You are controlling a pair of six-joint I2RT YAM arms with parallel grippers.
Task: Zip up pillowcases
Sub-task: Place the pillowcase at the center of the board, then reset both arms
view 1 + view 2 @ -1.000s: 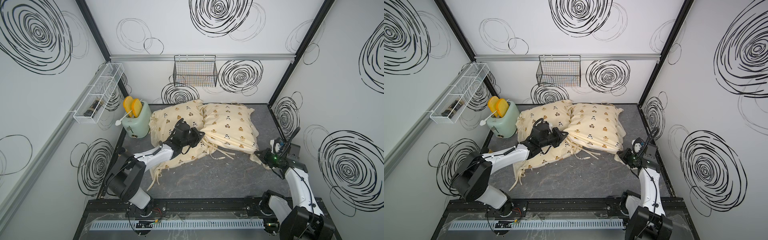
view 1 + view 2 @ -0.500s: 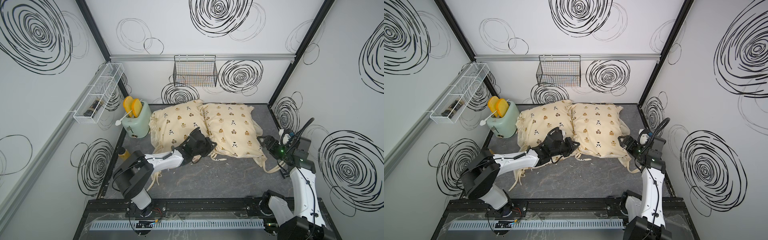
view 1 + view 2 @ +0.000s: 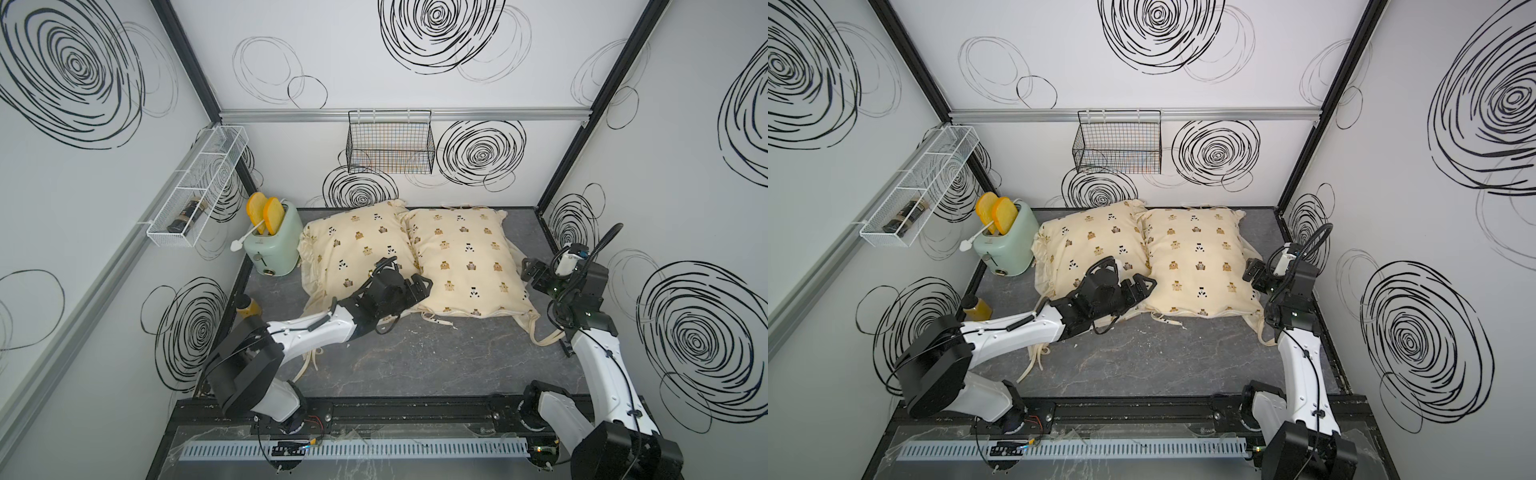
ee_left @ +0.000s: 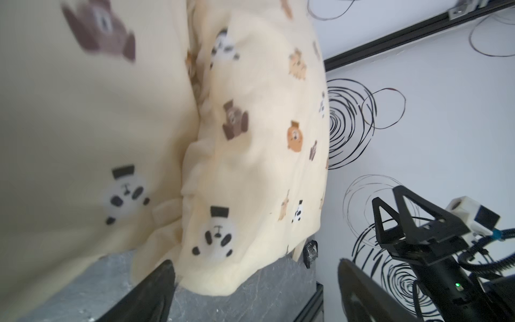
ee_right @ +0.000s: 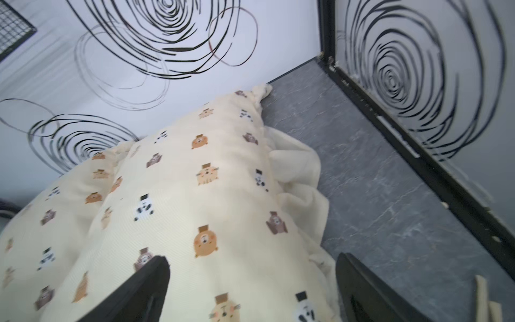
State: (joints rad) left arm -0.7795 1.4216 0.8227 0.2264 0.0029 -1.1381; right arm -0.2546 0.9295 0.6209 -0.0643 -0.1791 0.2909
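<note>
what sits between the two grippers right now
The pillow nearer the right arm fills the stretch from the left gripper to the right gripper, as both top views show.

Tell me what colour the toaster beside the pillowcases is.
The toaster is pale mint green, seen best in both top views.

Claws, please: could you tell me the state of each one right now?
Left claw: open, holding nothing.
Right claw: open, holding nothing.
</note>
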